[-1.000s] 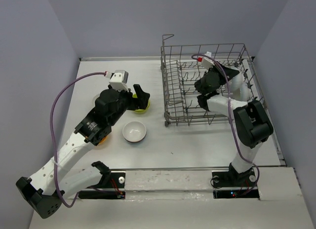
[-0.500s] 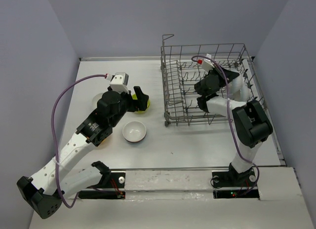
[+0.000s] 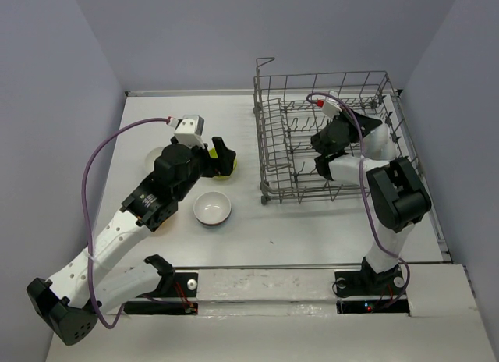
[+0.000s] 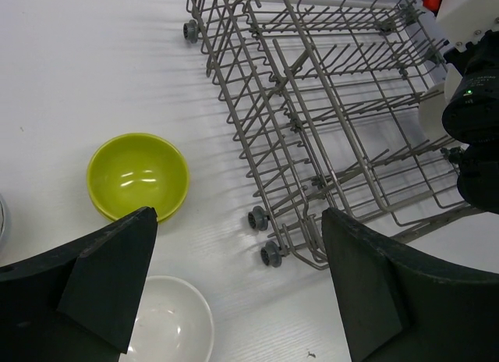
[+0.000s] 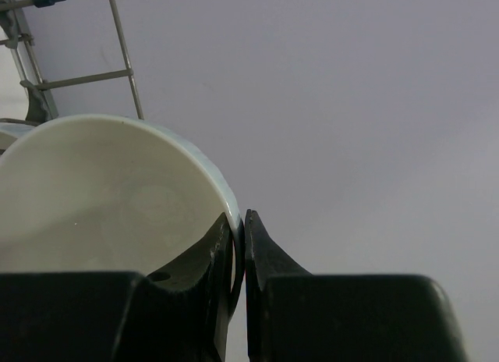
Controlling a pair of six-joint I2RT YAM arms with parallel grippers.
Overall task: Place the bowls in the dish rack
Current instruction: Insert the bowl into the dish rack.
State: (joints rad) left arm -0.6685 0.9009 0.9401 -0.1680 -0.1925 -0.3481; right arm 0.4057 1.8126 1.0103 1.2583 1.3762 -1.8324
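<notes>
My right pincer [image 5: 238, 225] is clamped on the rim of a pale bowl [image 5: 101, 198], 1 finger inside the wall and 1 outside. My left pincer [image 4: 238, 221] stands wide apart above the counter [image 3: 257, 221], holding nothing. The lime bowl [image 4: 138, 175] sits just below its left finger, and a white bowl [image 4: 168, 327] lies nearer to me. Both rest upright on the counter, just beside the dish rack [image 4: 257, 120] but outside it.

I judge these bowls light, rigid and slick. The glossy highlights suggest a smooth surface that could slide in a loose pinch, and a drop onto the wire might chip them. The rim is the place to take hold, as on the right, because the body is too round to span well.

The overhead view places the right pincer [image 3: 321, 151] inside the rack, but the arm hides part of the bowl it carries. Only the right wrist view confirms that grip, yet it shows little of the rack, so I cannot tell whether the bowl sits between tines. The left wrist view gives me the clear lane to the lime bowl.
</notes>
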